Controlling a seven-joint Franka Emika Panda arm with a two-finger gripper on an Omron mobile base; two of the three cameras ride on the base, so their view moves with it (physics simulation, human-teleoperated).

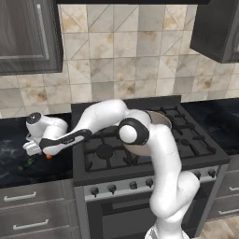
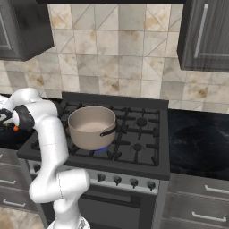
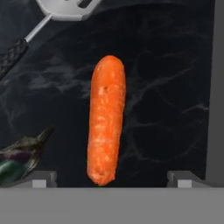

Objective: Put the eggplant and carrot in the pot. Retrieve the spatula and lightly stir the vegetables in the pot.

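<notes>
The orange carrot (image 3: 106, 120) lies on the dark marble counter left of the stove, running lengthways up the hand view. My gripper (image 3: 113, 179) hovers right over it, open, with one fingertip (image 3: 41, 178) on each side of its near end and nothing held. The dark eggplant (image 3: 19, 157) with its green tip lies just left of the carrot. The spatula (image 3: 65, 8) rests beyond, its dark handle slanting to the left. From the left base view my gripper (image 1: 35, 148) hangs low over the counter by the carrot (image 1: 49, 157). The tan pot (image 2: 91, 126) stands near the middle of the stove.
The black stove (image 1: 196, 140) sits between two dark marble counters (image 2: 197, 138). Dark wall cabinets (image 1: 28, 37) hang above the left counter. My own arm stretches across the stove's left side and partly hides the pot (image 1: 161, 120).
</notes>
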